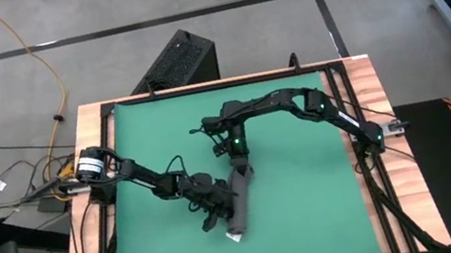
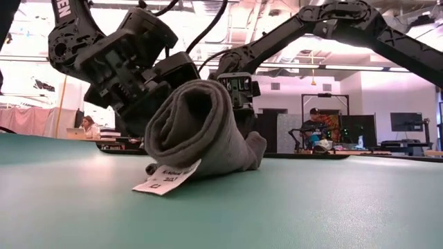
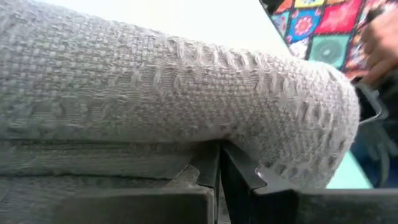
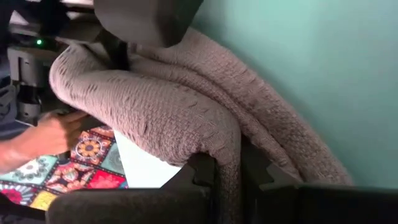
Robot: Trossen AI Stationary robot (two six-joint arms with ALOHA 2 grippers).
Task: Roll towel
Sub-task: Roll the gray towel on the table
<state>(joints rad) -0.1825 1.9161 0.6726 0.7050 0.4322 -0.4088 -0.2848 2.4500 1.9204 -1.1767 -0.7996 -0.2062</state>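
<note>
Fingers pinch cloth at one end: only the right gripper [image 1: 238, 160] clamps the towel [image 1: 239, 197], rolled long on the mat [image 1: 314, 204], mid-table. Let go and that loose roll could spring open; its tag [image 2: 165, 180] trails out.

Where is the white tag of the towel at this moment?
In the low view, the white tag lies on the green mat at the near end of the rolled towel; in the high view, this end is just beside the left gripper.
</note>
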